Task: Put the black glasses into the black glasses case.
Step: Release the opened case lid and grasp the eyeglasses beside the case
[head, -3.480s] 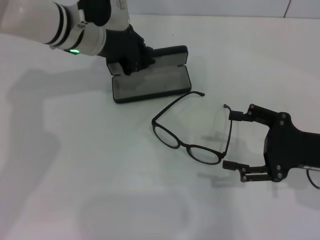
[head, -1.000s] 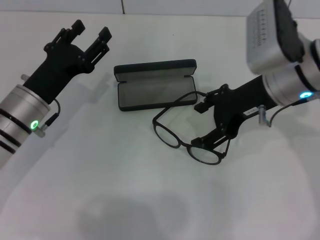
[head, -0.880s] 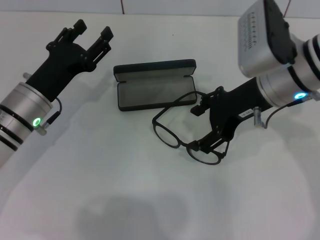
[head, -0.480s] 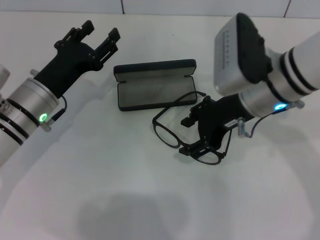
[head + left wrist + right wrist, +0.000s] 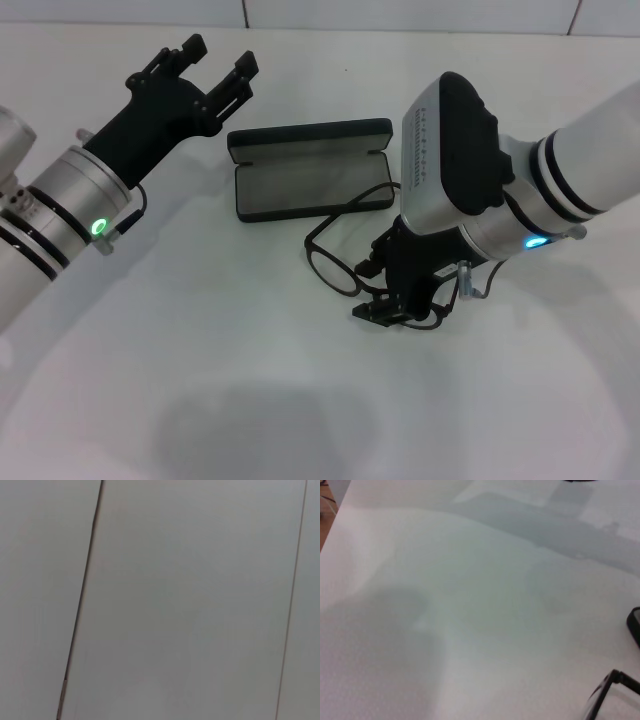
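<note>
The black glasses (image 5: 334, 268) lie unfolded on the white table, just in front of the black glasses case (image 5: 300, 186), which lies open with its grey lining up and its lid (image 5: 310, 133) standing at the back. My right gripper (image 5: 377, 288) points down over the right half of the glasses, open, one finger on each side of the frame, and hides the right lens. A corner of the frame shows in the right wrist view (image 5: 609, 687). My left gripper (image 5: 207, 66) is open and empty, raised to the left of the case.
The white table (image 5: 200, 380) carries nothing else. A wall edge runs along the back. The left wrist view shows only a pale panelled wall (image 5: 190, 600).
My right gripper has swung left and down from beside the glasses until it stands over their right lens. My left gripper has drifted up and left, away from the case. The glasses have not moved, but the case has shifted slightly nearer and to the right.
</note>
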Controlling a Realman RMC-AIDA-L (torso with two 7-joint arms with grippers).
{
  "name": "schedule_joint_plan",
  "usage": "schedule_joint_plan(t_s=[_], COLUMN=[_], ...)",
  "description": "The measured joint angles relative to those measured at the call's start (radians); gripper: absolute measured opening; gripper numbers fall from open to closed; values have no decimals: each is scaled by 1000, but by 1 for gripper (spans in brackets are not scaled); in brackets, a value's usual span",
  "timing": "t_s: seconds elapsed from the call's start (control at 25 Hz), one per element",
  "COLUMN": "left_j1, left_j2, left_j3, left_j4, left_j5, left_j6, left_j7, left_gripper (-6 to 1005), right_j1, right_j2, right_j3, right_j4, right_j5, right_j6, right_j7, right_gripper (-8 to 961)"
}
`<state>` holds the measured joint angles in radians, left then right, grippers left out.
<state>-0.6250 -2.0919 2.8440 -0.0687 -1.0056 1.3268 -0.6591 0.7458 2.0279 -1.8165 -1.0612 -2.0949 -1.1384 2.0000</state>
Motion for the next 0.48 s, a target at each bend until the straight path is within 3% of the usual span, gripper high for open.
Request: schedule_joint_plan(t_s=[0.16,0.36,0.48], left_j1=[3,6,7], left_j2=[-1,-1,0], left_j3=[0,0,0], left_j4=[4,12,12], left_j5=[2,11,11], left_j6=[0,-5,-9], left_j7=[0,7,7], left_gripper=[734,734,733], right_j1=[0,0,1], right_j2=[0,0,0], right_j3=[-7,-10,-14], right_j4=[11,24,24], right_j5=[0,4,5], right_j6=[4,23,24], right_j7=[1,2,2], right_gripper=[459,461,411])
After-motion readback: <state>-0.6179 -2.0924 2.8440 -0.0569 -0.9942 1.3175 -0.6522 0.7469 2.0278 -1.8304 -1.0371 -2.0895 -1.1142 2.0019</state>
